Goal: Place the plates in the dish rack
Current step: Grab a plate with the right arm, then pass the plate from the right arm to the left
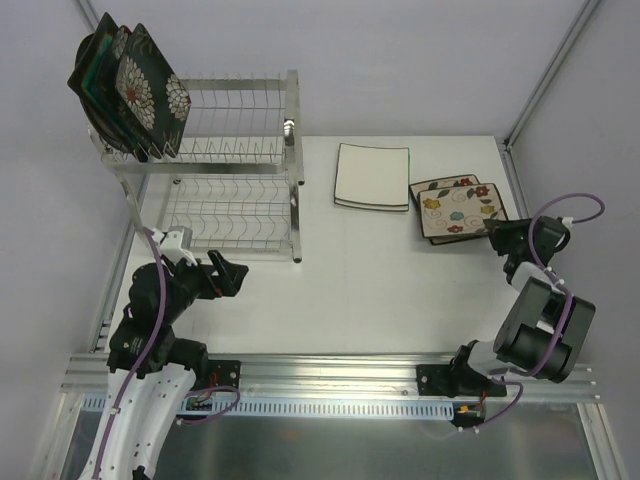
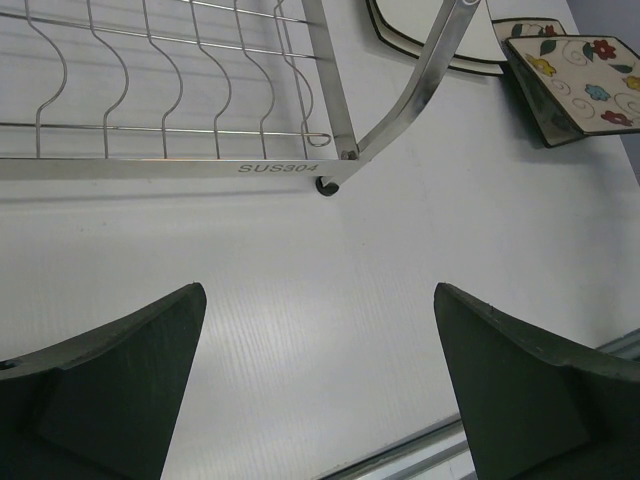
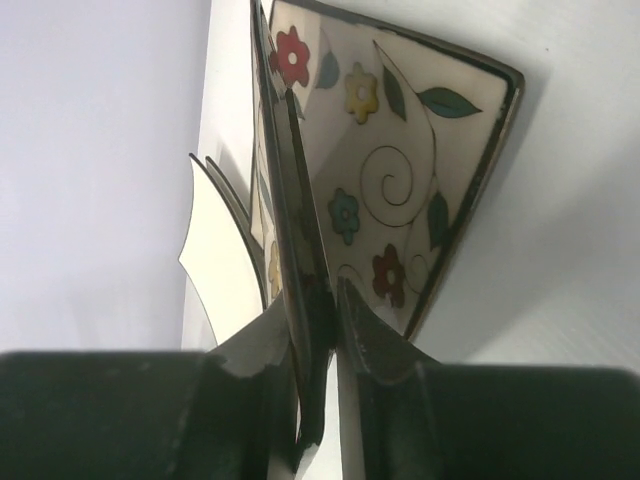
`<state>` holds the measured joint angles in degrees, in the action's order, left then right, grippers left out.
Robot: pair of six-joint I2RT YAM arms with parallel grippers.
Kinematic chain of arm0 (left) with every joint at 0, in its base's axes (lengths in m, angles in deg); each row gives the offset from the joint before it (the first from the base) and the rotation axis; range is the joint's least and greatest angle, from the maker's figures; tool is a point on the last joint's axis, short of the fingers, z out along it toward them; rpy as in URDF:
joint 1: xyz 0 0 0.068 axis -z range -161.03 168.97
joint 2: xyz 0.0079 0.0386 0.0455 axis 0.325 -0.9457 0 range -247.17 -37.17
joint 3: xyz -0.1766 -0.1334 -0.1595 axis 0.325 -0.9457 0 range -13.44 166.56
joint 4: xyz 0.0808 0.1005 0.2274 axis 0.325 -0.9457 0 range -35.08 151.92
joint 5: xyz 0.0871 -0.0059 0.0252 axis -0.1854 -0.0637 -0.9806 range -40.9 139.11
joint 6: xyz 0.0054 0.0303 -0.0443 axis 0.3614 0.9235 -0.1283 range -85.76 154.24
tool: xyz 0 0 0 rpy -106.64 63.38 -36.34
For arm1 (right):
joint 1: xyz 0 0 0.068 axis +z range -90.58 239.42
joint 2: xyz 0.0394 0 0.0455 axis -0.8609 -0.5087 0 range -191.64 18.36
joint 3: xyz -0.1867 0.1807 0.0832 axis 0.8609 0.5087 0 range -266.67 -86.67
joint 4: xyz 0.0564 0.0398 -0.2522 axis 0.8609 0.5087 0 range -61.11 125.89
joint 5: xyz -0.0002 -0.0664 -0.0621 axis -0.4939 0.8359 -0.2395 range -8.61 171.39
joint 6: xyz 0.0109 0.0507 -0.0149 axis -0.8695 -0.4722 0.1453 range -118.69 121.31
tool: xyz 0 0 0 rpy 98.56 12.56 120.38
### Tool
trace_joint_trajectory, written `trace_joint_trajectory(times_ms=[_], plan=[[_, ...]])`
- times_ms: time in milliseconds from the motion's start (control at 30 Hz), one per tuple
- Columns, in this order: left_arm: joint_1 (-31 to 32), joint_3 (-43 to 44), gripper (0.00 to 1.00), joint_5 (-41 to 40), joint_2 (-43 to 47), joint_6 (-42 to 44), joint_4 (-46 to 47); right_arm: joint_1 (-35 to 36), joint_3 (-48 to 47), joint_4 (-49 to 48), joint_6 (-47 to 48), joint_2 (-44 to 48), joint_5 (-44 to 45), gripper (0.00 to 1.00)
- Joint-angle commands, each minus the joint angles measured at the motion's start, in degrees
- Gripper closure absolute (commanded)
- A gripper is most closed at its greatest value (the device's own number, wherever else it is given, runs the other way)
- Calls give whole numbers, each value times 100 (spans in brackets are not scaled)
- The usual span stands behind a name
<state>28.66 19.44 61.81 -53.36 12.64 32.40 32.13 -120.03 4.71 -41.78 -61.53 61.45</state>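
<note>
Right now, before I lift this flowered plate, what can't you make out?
Top view: the count in the dish rack; the black chrysanthemum plate overlaps those behind it.
Right wrist: the second flowered plate, partly hidden behind the gripped flowered plate in the right gripper.
Left wrist: the white plate, cut off by the top edge and crossed by the rack's leg.

**Background: counter, rails, enclosure**

White matte counter (image 1: 400, 290), faint fine ribbing visible in the left wrist view (image 2: 330, 330). Aluminium rail (image 1: 330, 368) runs along the near edge, with a slotted strip (image 1: 330, 405) just below it and a glossy grey panel (image 1: 330, 450) under that. Slim metal frame posts stand at the back corners, right (image 1: 550, 70) and left (image 1: 88, 12). Pale grey walls (image 1: 400, 60) all round.
</note>
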Motion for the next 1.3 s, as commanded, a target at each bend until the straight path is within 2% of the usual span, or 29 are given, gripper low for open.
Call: trace_joint_trajectory(times_ms=[0,367,600,867,1000,1267], plan=[[-11,446,1,197,-253,-168,183,13,-644,-228,-181,501,-440,99],[-11,1721,1,943,-1219,-897,253,22,-1409,-122,-770,730,-966,100],[32,2423,1,1365,-1589,-1433,394,110,-1480,-131,-1043,993,-1345,99],[226,3232,1,1489,-2142,-1821,552,399,-1322,-166,-1298,1415,-1644,100],[831,3628,1,1130,-2529,-1953,658,663,-1252,-104,-1377,1644,-1706,99],[2587,3831,1,-424,-3338,-2190,1176,1269,-962,-183,-1623,1995,-1828,99]])
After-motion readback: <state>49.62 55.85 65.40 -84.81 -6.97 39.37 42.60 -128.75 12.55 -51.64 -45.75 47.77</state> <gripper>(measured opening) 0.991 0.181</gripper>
